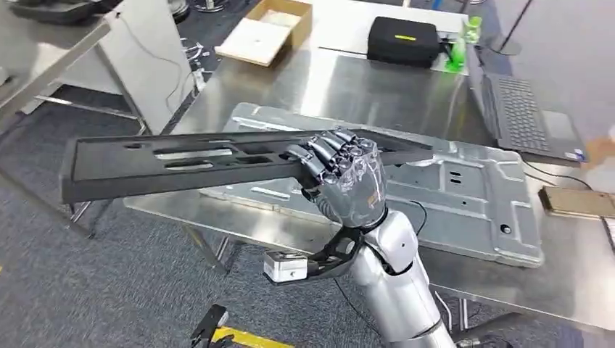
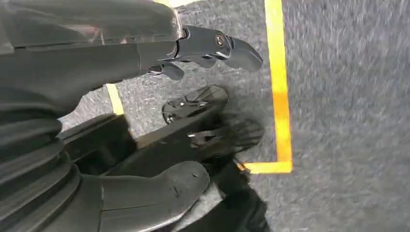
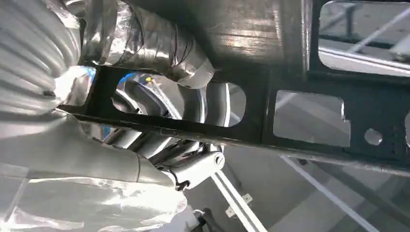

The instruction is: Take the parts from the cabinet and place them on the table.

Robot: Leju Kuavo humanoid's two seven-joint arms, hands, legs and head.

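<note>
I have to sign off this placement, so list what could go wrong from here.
1. The right hand grips the long black panel near one end, so most of it cantilevers out to one side of the hand. It could tilt or slip out of the grasp.
2. A large silver sheet-metal part already lies right under the gripped end. The panel may land on it, then scrape or slide.
3. A laptop and a phone sit near the sheet and could get bumped.
</note>
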